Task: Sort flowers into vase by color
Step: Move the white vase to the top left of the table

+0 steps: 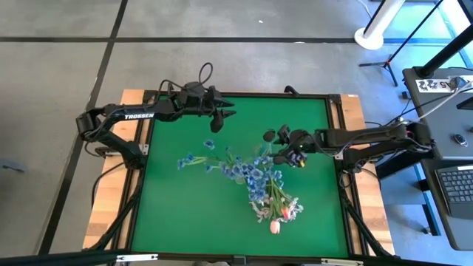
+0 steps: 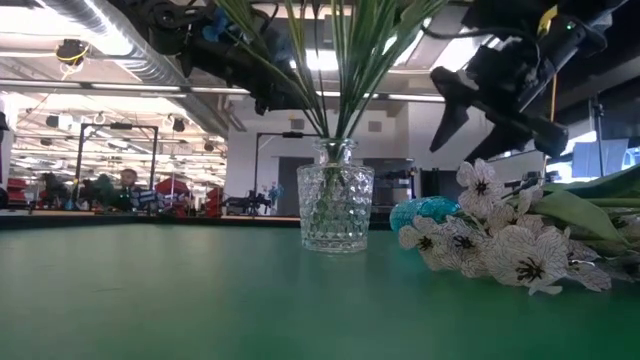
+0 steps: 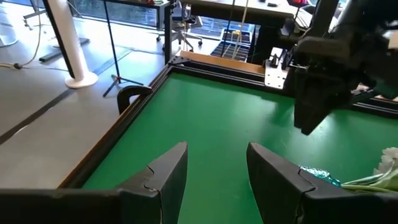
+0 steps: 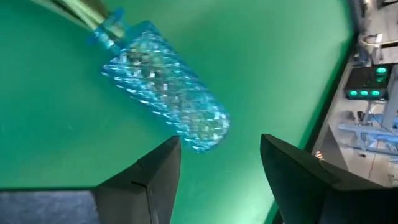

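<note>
Partly done: clear vase (image 2: 335, 208) holds stems; blue vase (image 4: 166, 111) apparently on its side. Flowers (image 1: 259, 179) strewn mid-worktop (image 1: 177, 214). Right hand (image 1: 283, 145) spread over them, empty; left hand (image 1: 219, 112) spread, parked far edge.

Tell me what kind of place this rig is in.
Likely a robotics lab or open workshop hall. The green table sits on a concrete floor, a desk with a keyboard stands beside it, and exposed ceiling ducting runs over distant workbenches.

I see the flowers (image 1: 255, 177) spread across the green mat: blue sprigs fanned out, white blossoms (image 2: 500, 245) lying flat, two pink buds (image 1: 275, 226) at the near end. More green stems (image 2: 335, 60) stand upright in a clear glass vase (image 2: 335, 208), and a blue vase (image 4: 168, 93) lies on its side.
</note>
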`<state>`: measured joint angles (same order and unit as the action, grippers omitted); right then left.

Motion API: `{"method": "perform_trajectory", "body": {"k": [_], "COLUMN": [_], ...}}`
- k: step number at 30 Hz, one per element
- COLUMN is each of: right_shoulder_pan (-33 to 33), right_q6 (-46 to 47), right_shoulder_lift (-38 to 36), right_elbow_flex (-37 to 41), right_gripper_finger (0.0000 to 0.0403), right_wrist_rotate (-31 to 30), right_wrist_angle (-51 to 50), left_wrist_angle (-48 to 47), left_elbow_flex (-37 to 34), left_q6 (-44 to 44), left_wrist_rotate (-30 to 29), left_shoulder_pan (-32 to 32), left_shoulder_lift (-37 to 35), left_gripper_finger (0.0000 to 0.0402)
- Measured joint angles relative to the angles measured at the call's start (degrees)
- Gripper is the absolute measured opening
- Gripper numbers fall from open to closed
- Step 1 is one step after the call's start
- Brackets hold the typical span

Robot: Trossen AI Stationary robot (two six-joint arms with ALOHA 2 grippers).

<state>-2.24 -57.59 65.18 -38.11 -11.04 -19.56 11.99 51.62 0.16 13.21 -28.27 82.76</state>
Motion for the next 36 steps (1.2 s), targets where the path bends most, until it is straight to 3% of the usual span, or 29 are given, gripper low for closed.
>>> {"method": "perform_trajectory", "body": {"k": [5, 9, 16, 23, 26, 31, 36], "right_shoulder_pan": [0.03, 0.02, -0.02, -1.11, -2.97, -7.91, -14.13], "right_q6": [-1.29, -1.03, 4.81, 5.23, 9.51, 22.82, 36.77], "right_shoulder_lift": [3.60, 4.40, -0.14, -5.95, -9.07, -15.33, -20.91], "right_elbow_flex": [0.02, 0.07, -5.02, -8.39, -8.64, -8.68, -8.74], "right_gripper_finger": [0.0248, 0.0277, 0.0289, 0.0289, 0.0289, 0.0289, 0.0289], "right_wrist_rotate": [-0.58, -6.86, -8.51, -16.09, -17.62, -14.10, 0.59], "right_wrist_angle": [0.06, 2.62, 4.45, -0.62, -0.93, -0.02, 3.58], "left_wrist_angle": [0.02, -0.20, -1.50, -7.20, -10.97, -18.93, -27.01], "left_elbow_flex": [0.00, 0.00, -0.13, -0.13, -0.12, -0.06, -0.02], "left_q6": [0.00, -0.03, 0.16, 2.55, 3.43, 3.41, 3.37], "left_wrist_rotate": [0.00, -0.01, -1.36, -7.19, -8.77, -8.95, -2.80], "left_shoulder_pan": [-0.02, -0.02, -0.61, -2.45, -2.95, -2.77, -0.05], "left_shoulder_lift": [0.00, 0.00, -1.16, -10.73, -16.43, -25.55, -32.38], "left_gripper_finger": [0.0161, 0.0161, 0.0161, 0.0161, 0.0161, 0.0161, 0.0161]}}
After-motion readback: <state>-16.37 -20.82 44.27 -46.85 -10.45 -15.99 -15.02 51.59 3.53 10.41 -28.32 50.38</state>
